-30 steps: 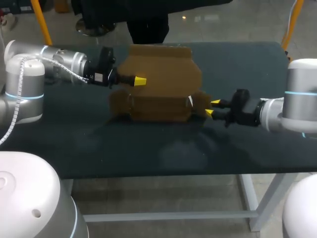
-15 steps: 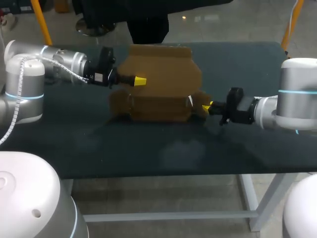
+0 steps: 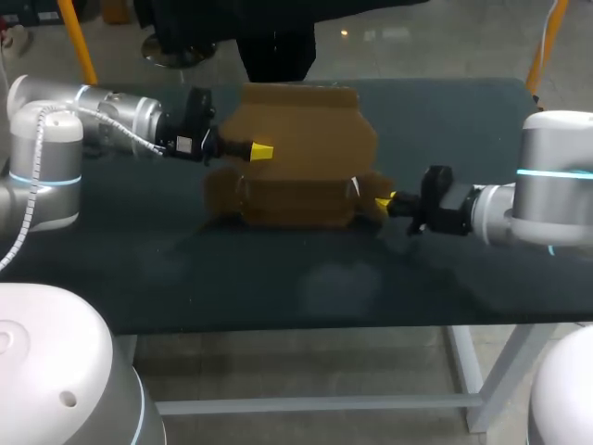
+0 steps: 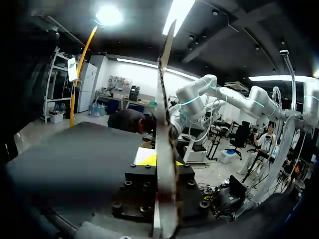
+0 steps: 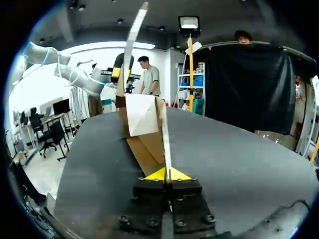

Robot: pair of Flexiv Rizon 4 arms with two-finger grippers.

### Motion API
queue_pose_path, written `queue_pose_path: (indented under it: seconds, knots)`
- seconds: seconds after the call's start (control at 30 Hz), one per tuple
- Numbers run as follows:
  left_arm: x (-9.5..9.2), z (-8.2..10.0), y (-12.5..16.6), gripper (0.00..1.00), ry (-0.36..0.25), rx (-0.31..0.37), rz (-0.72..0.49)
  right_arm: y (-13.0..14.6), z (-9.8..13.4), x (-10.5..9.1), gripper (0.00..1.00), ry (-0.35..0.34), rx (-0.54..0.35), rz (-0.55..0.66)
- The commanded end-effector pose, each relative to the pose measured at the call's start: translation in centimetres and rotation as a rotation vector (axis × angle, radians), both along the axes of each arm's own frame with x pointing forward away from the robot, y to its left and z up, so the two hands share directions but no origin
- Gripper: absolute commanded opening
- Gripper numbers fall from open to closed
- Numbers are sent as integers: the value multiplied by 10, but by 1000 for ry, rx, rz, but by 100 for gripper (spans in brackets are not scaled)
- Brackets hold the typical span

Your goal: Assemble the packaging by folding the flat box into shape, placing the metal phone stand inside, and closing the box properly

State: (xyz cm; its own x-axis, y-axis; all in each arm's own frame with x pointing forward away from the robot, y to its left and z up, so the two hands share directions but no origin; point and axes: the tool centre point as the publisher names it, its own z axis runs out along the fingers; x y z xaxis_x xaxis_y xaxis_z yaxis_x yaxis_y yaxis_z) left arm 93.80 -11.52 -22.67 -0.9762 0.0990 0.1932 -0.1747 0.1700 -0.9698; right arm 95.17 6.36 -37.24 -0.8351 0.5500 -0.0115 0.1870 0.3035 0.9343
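Cardboard box (image 3: 296,158) stands half-folded at the centre of the dark table (image 3: 278,287) in the head view. The left gripper (image 3: 262,150) is at its upper left edge and the right gripper (image 3: 382,200) at its lower right flap. In the left wrist view, a box panel runs edge-on between the fingers, pinched from both sides. In the right wrist view, the yellow tips clamp a thin flap, with the box rising just ahead.

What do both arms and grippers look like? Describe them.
The left arm and right arm are rounded silver-white tubes with light-blue joint rings; a white cable loops along the left one. The left gripper and right gripper are black, boxy and yellow-tipped.
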Motion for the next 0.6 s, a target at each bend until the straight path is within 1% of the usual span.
queue_pose_path:
  seconds: [0.03,0.17,0.23,0.3,0.33,0.37,0.4,0.5,0.57,0.6]
  knots:
    - [0,-2,-1,0,1,0,-4,9,-3,2,0,3,5,-8]
    - [0,-2,-1,0,1,0,-4,13,-3,2,0,6,10,-15]
    - [0,-2,-1,0,1,0,-4,14,-3,2,2,7,11,-24]
    - [0,-2,-1,0,1,0,-4,16,-2,1,9,11,16,-32]
    - [0,-2,-1,0,1,0,-4,17,-2,1,10,13,17,-39]
    - [0,-2,-1,0,1,0,-4,18,-3,0,18,19,18,-51]
    - [0,-2,-1,0,1,0,-4,20,-3,0,22,24,15,-60]
    - [0,-2,-1,0,1,0,-4,23,-3,-2,24,34,16,-80]
    - [0,-2,-1,0,1,0,-4,25,-4,-3,28,37,14,-94]
    - [0,-2,-1,0,1,0,-4,27,-5,-4,27,40,13,-100]
